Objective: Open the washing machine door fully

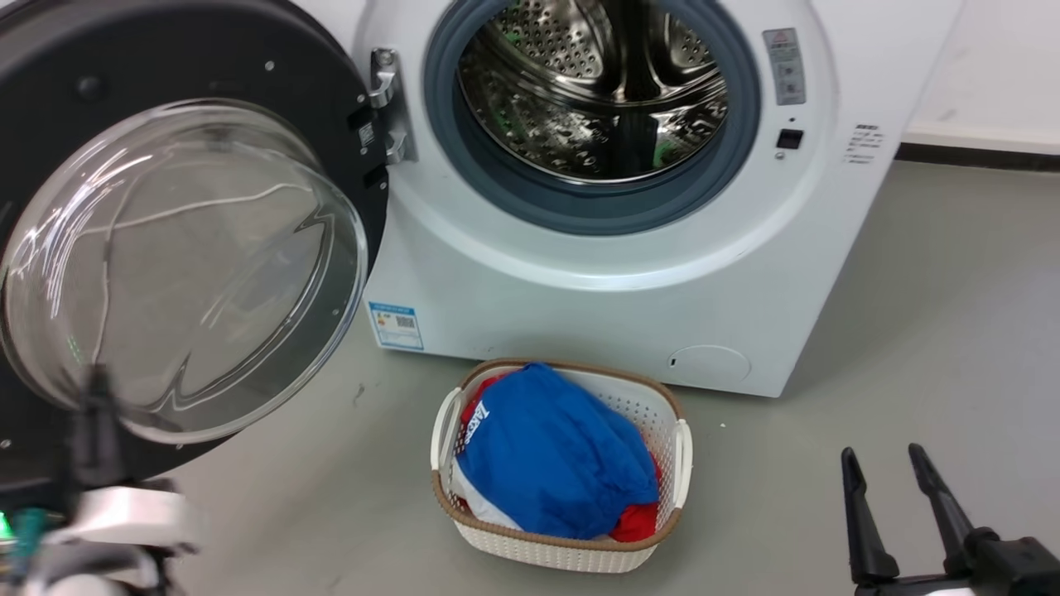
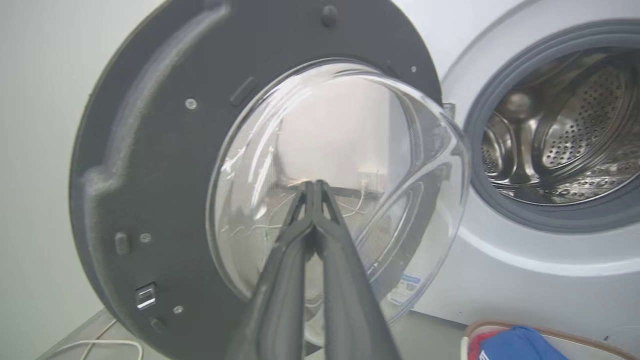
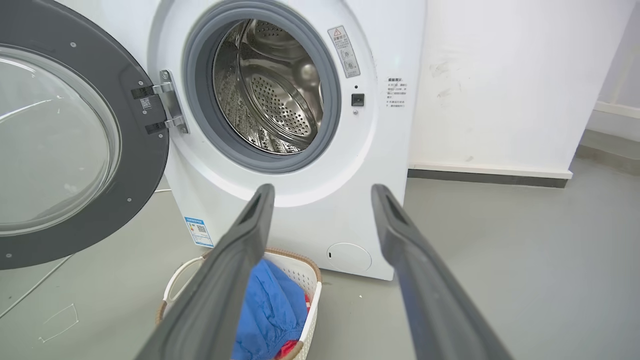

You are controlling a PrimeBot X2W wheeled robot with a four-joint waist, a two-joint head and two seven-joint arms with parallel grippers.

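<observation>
The washing machine door (image 1: pixel 166 50) is a big round black ring with a bulging clear glass bowl. It stands swung out to the left on its hinge (image 1: pixel 387 103), and its inner face is toward me. In the left wrist view the door (image 2: pixel 165 150) is close ahead, and my left gripper (image 2: pixel 315 186) is shut with nothing in it, tips in front of the glass bowl. In the head view the left gripper (image 1: pixel 97 389) is blurred at the door's lower edge. My right gripper (image 1: pixel 882 454) hangs open at the lower right, far from the door (image 3: pixel 145 150).
The white washing machine (image 1: pixel 596 281) shows its open steel drum (image 1: pixel 592 83) inside a grey rubber ring. A white laundry basket (image 1: pixel 671 414) with blue and red clothes (image 1: pixel 555 455) sits on the grey floor in front of it. A white wall (image 3: pixel 500 75) lies to the right.
</observation>
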